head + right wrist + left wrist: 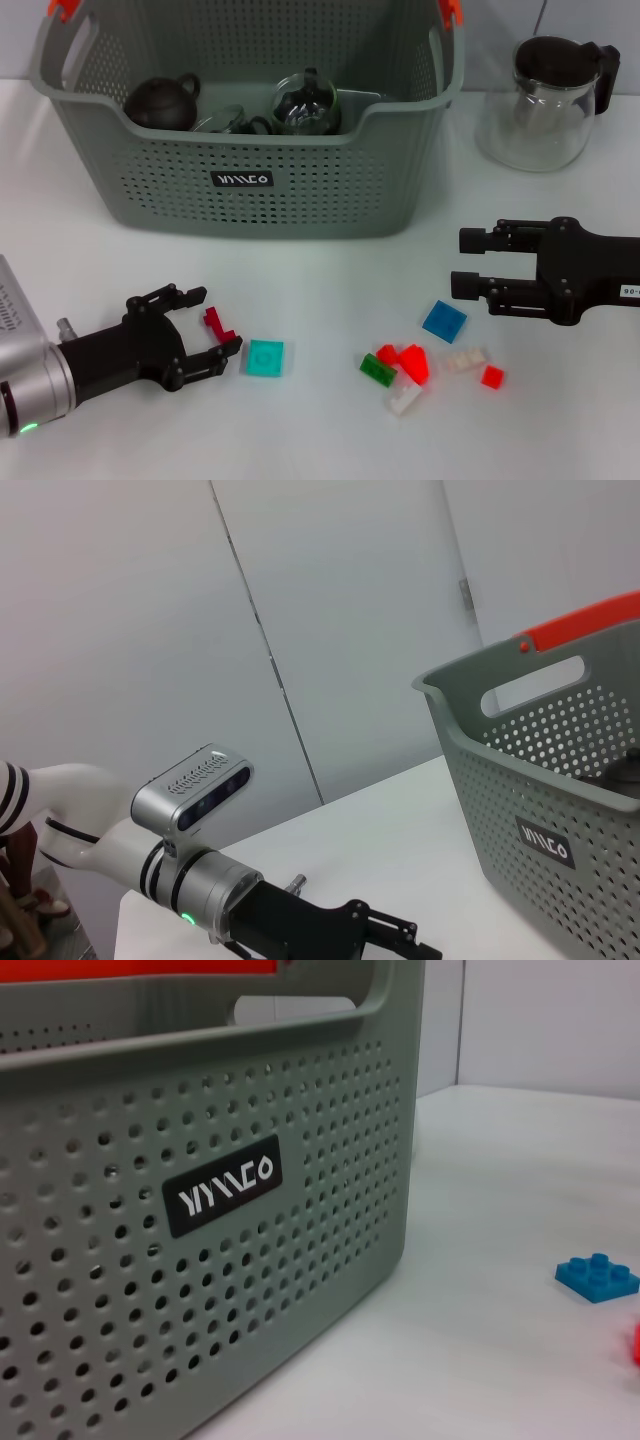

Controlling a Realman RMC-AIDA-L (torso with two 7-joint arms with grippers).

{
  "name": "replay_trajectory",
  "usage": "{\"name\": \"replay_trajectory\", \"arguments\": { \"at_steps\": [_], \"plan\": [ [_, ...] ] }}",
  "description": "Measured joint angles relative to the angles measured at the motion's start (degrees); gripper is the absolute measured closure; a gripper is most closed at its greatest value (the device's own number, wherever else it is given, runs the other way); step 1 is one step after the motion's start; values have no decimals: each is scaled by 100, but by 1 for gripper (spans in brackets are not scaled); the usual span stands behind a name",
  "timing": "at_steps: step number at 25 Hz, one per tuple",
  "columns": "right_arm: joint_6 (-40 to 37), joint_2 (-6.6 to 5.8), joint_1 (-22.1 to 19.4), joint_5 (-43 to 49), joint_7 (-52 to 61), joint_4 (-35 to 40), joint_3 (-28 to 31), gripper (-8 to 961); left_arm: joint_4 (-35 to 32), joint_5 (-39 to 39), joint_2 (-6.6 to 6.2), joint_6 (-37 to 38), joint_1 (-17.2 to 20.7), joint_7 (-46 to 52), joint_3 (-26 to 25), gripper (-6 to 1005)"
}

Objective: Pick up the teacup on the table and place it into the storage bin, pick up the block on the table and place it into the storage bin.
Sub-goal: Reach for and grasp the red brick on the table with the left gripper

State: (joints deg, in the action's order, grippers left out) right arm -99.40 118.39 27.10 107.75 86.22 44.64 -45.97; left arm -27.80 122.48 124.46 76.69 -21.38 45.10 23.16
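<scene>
The grey-green storage bin [300, 190] stands at the back centre and fills the left wrist view [200, 1290]. Inside it are a dark teapot [160, 102] and glass tea ware [305, 103]. No teacup shows on the table. My left gripper [212, 323] is open low over the table at the front left, with a small red block [215, 324] between its fingertips. A teal block [265, 357] lies just right of it. My right gripper [462, 262] is open at the right, just behind a blue block [443, 320].
A glass jug with a black lid [545, 100] stands at the back right. Green [377, 370], red [411, 362], white [404, 398] and small red [492, 376] blocks lie in a cluster front right. The right wrist view shows the bin [560, 780] and my left arm [195, 880].
</scene>
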Motion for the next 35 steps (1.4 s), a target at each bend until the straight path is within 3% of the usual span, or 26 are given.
{"name": "replay_trajectory", "arguments": {
  "at_steps": [6,35],
  "plan": [
    [0,0,-4,0,0,0,0,279,67,15,3,-72,-16,-3,19,200],
    [0,-28,-4,0,0,-70,0,278,267,68,-1,-442,-163,19,213,212]
  ]
}}
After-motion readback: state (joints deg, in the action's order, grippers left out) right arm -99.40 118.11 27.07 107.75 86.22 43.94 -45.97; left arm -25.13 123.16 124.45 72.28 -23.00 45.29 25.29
